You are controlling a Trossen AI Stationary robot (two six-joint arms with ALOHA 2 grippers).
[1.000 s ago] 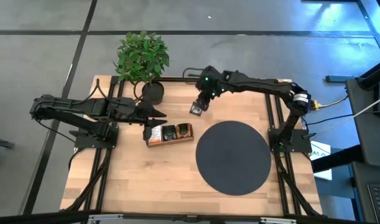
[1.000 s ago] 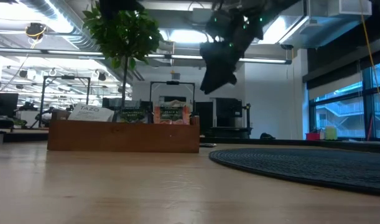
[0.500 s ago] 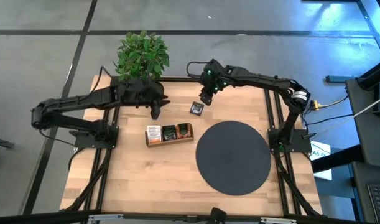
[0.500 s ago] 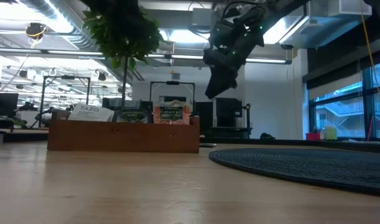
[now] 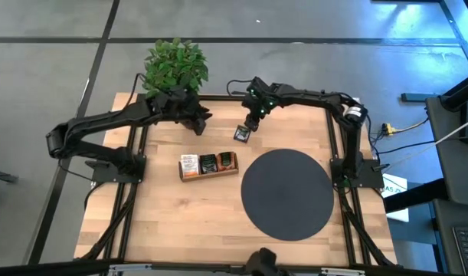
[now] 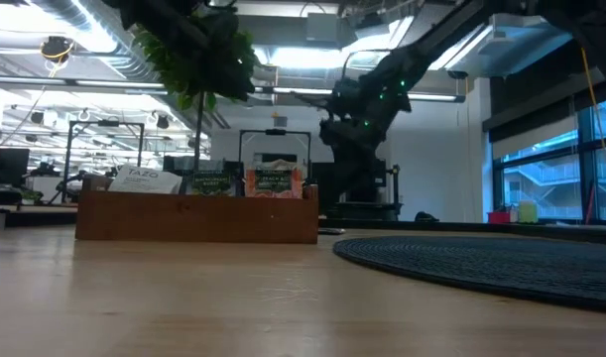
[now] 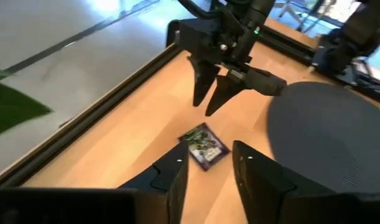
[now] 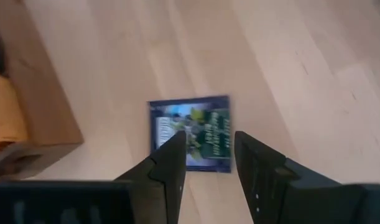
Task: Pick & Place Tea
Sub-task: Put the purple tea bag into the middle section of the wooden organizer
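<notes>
Right pincer [image 5: 252,123] fingers apart, empty, hovering just above one dark sachet [image 5: 242,133] lying flat on the counter [image 5: 157,215] at 11 o'clock of the black round mat [image 5: 286,193] and 2 o'clock of the wooden tray [image 5: 209,173]; left pincer [image 5: 205,116] also apart and empty, near the plant [image 5: 175,67] at 10 o'clock of the sachet. Best done by lowering straight down, centring the fingers across the sachet's edges, closing only once both touch the counter. Counted: one loose sachet, one tray with three compartments filled, one mat, one plant.
</notes>
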